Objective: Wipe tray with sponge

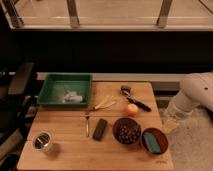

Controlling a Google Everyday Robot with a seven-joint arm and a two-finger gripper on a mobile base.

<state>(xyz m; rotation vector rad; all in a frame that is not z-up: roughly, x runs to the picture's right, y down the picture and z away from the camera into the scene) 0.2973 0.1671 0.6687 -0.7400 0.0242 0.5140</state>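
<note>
The green tray (52, 86) sits at the back left of the wooden table, with a small crumpled white thing (73, 96) inside it. The teal-blue sponge (151, 142) lies in a reddish-brown bowl (161, 135) at the front right. My white arm (197, 95) hangs at the right, off the table. My gripper (171, 122) points down beside the table's right edge, near the sponge's bowl and well away from the tray.
A dark bowl of brown round pieces (127, 132), a black bar (100, 128), a fork (87, 124), an orange (132, 109), a black-handled utensil (136, 101), a pale wooden utensil (105, 104) and a metal cup (42, 141) lie on the table. A dark chair (17, 82) stands at the left.
</note>
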